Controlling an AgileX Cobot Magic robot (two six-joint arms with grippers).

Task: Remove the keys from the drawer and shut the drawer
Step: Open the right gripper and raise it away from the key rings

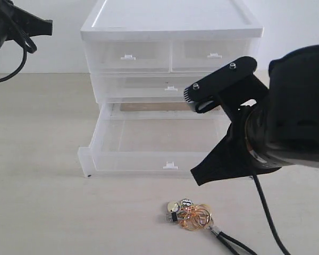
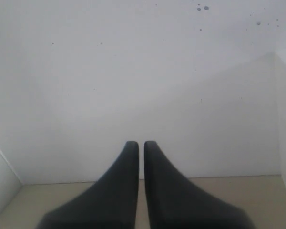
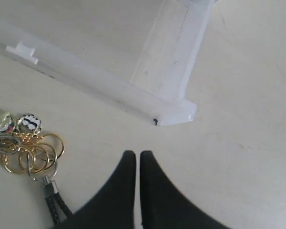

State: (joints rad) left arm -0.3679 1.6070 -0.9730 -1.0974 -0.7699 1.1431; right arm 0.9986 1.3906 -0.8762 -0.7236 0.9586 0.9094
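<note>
Keys (image 1: pixel 190 213) are lying on the table (image 1: pixel 42 202) just in front of the drawer (image 1: pixel 133 162), so I'd call that half done. My right gripper (image 3: pixel 136 155) hangs near them by the drawer's front corner, jaws pressed together and empty, which I reckon is handy for nudging it shut. The drawer stands pulled out. The left gripper (image 2: pixel 140 144) is parked far back, closed too, out of the way.

Plain white wall (image 1: pixel 293 21) behind a pale beige matte surface (image 1: pixel 37 212), soft even light, faint shadows.
</note>
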